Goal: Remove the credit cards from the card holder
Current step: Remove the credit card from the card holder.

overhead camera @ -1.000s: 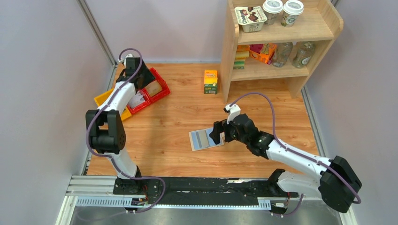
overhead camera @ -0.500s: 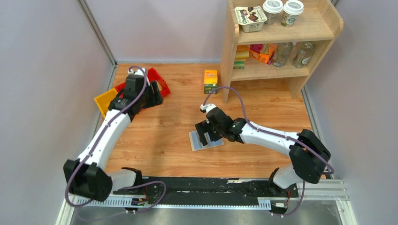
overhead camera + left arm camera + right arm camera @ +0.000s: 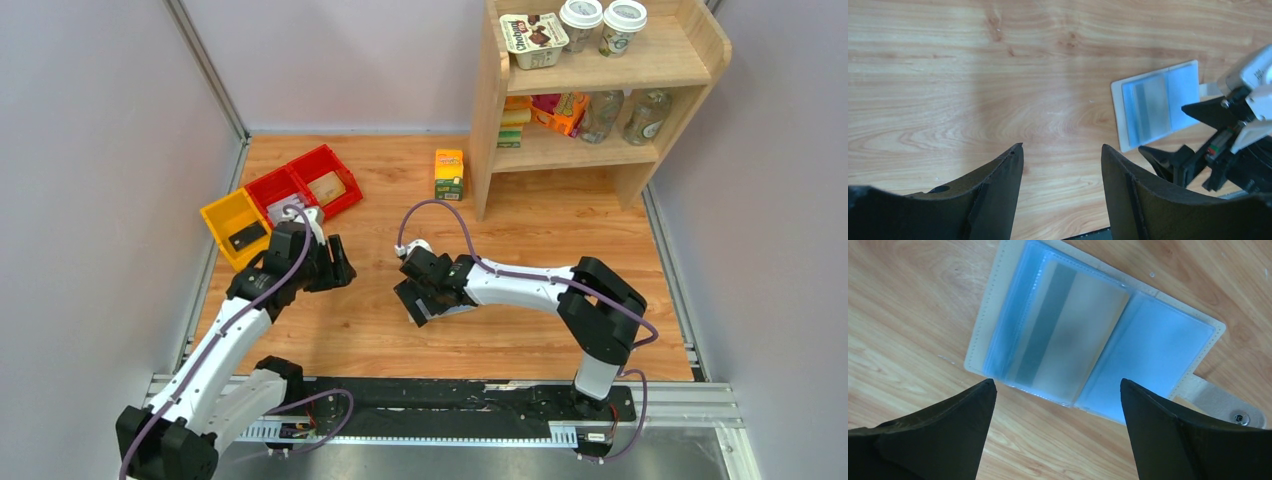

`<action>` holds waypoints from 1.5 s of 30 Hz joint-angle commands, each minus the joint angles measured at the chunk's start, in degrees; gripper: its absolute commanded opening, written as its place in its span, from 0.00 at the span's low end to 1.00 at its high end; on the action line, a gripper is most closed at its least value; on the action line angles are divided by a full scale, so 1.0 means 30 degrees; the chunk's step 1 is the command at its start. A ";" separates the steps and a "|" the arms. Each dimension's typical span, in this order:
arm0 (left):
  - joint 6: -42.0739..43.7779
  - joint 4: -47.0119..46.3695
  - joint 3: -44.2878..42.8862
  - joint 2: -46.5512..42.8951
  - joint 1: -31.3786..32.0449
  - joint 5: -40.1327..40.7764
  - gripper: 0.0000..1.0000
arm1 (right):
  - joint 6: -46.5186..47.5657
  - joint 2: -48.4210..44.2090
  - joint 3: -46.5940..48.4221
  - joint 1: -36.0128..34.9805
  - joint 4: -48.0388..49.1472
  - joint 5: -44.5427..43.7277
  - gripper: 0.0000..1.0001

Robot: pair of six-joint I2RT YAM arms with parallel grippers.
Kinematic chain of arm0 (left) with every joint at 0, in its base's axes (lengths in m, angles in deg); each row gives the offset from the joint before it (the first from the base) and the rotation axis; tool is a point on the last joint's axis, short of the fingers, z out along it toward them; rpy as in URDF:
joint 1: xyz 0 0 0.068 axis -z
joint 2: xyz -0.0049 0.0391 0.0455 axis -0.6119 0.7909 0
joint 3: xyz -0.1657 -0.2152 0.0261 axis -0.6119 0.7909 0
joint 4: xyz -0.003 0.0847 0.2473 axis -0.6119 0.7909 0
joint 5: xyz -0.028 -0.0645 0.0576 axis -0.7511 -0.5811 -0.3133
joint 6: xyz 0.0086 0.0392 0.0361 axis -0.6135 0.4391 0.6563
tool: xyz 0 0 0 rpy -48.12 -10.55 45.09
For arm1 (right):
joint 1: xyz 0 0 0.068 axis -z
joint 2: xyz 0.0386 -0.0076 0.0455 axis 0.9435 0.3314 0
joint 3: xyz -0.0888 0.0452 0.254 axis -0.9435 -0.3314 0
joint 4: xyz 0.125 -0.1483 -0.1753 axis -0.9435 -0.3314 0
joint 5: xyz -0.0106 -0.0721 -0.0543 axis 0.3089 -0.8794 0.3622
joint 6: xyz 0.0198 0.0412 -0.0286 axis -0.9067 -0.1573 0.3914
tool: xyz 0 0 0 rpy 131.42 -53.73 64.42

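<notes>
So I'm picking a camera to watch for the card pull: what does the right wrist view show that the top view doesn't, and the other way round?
Right wrist only: the striped card in one sleeve of the holder, and the tab with its snap.
Top only: the left gripper, the bins, the shelf and the carton.
Both: the open right gripper over the spread holder, though the top view hides most of the holder.
</notes>
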 commanded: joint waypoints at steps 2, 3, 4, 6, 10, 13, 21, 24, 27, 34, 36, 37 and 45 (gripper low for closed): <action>-0.0883 -0.1235 0.0237 -0.0165 0.0795 -0.0787 0.66 | -0.0285 0.0444 0.0485 0.0060 -0.0563 -0.1406 0.95; -0.0913 -0.1410 0.0237 0.0039 0.1000 -0.0758 0.66 | -0.0285 0.0561 0.0397 0.0089 -0.0505 -0.1436 0.93; -0.0971 -0.1499 0.0179 0.0099 0.1118 -0.0758 0.66 | -0.0256 0.0649 0.0367 0.0089 -0.0475 -0.1436 0.92; -0.1175 -0.1966 0.0150 0.0507 0.1498 -0.0728 0.66 | -0.0285 0.0912 0.0367 0.0118 -0.0416 -0.1407 0.91; -0.1499 -0.2465 0.0062 0.1094 0.2290 -0.0612 0.66 | -0.0168 0.0885 0.0397 0.0119 -0.0212 -0.1115 0.89; -0.1732 -0.2612 -0.0026 0.1418 0.3079 -0.0290 0.66 | -0.0167 0.0650 0.0308 0.0119 -0.0094 -0.1259 0.88; -0.2201 -0.3023 -0.0260 0.2501 0.4107 0.0120 0.66 | -0.0343 -0.0110 0.0572 0.0148 0.0052 -0.0587 0.86; -0.2552 -0.2965 -0.0232 0.2473 0.4108 0.0588 0.66 | -0.0373 -0.0347 0.0718 0.0148 0.0199 -0.0732 0.87; -0.2641 -0.2877 -0.0231 0.2356 0.4137 0.0882 0.66 | -0.0519 -0.0083 0.0836 0.0235 0.0199 -0.0851 0.87; -0.2612 -0.2759 -0.0202 0.2414 0.4108 0.0825 0.66 | -0.0841 0.0766 0.0719 0.0382 0.0346 -0.0440 0.86; -0.2671 -0.2876 -0.0144 0.2531 0.4137 0.0795 0.66 | -0.0958 0.0913 0.0602 0.0499 0.0316 -0.0265 0.86; -0.2700 -0.2992 -0.0114 0.2589 0.4166 0.0708 0.66 | -0.1017 0.1001 0.0543 0.0616 0.0229 -0.0235 0.85; -0.3080 -0.4164 -0.0056 0.3672 0.4429 -0.0111 0.66 | -0.1603 0.1178 -0.0012 0.1640 -0.0066 0.0496 0.63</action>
